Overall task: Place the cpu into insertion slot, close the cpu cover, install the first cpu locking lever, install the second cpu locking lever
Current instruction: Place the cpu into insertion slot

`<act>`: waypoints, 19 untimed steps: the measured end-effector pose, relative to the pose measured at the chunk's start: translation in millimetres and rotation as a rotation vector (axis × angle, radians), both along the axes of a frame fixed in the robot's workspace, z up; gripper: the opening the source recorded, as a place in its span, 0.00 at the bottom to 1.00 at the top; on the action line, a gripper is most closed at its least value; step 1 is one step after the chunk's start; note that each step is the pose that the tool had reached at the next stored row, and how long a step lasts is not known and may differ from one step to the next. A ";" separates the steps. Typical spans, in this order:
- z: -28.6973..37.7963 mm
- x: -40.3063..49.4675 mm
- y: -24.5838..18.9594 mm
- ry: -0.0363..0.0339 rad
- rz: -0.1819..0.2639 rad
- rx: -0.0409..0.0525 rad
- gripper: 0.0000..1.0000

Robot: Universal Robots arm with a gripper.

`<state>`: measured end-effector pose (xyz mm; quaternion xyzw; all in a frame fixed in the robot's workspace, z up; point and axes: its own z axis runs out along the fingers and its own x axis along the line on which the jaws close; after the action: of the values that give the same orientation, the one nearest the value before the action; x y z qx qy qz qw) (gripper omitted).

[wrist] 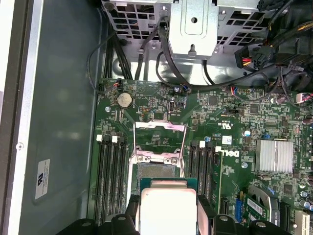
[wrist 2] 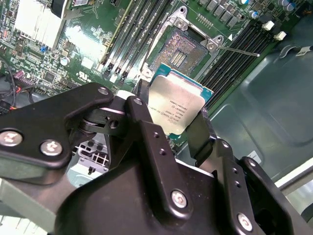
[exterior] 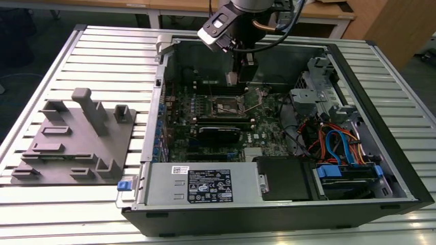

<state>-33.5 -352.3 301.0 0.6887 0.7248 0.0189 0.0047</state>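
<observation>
My gripper (wrist 2: 171, 117) is shut on the cpu (wrist 2: 176, 105), a flat square chip with a silver-grey top and a green edge. The black fingers (wrist 2: 203, 129) clamp two opposite sides of it. The chip (wrist: 168, 205) hangs above the green board, close to the insertion slot (wrist: 155, 171) and apart from it. The dark socket (wrist 2: 182, 49) lies bare inside its silvery frame. The cpu cover (wrist: 160, 126) stands swung open on the slot's far side. A thin lever rod (wrist 2: 239, 50) sticks out beside the socket. In the exterior view the gripper (exterior: 235, 79) reaches down into the case above the socket (exterior: 228, 107).
Long black memory slots (wrist: 110, 181) flank the socket on both sides. A metal drive cage (exterior: 317, 87) and cable bundles (exterior: 334, 145) fill the case at the exterior view's right. A grey fixture plate (exterior: 71, 140) sits on the slatted table (exterior: 109, 56) at the exterior view's left.
</observation>
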 end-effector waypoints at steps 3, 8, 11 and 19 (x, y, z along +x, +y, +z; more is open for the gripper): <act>-0.1 0.0 0.0 0.0000 0.000 0.0000 0.54; -3.1 0.0 0.0 0.0000 0.000 0.0000 0.54; -8.5 0.0 0.0 0.0000 0.000 -0.0001 0.54; -23.1 0.0 6.7 0.0000 -0.011 -0.0010 0.54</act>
<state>-33.5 -345.6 278.0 0.6926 0.7210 0.0186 0.0052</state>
